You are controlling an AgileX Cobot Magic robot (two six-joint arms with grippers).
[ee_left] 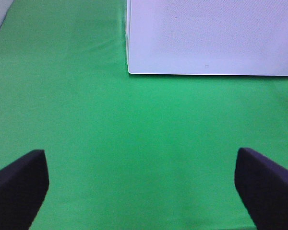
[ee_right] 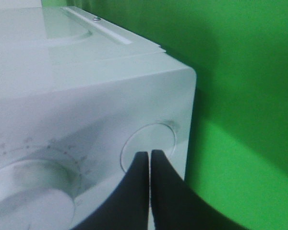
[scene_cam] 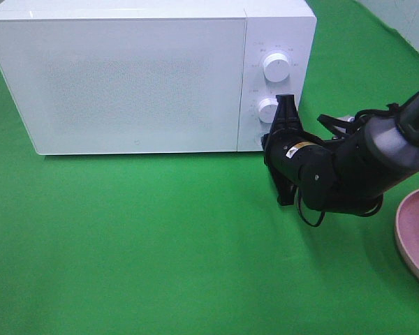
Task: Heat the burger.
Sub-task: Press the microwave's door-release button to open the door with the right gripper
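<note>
Right gripper, mine: fingers pressed together, nothing held; arm stretched to the control panel of the microwave, tips at its round button, contact uncertain. Left gripper: jaws spread wide, empty, low over the green cloth, facing the shut door. Count: microwave, one; knobs, two, upper knob and lower knob; round button, one; pink plate, one, at my right, cut by the picture's edge. Burger: in no view; I could not tell where.

Flat surface covered in bright green cloth, white microwave standing at the back with door closed, pink plate at the right edge, partly out of view, apart from the microwave
</note>
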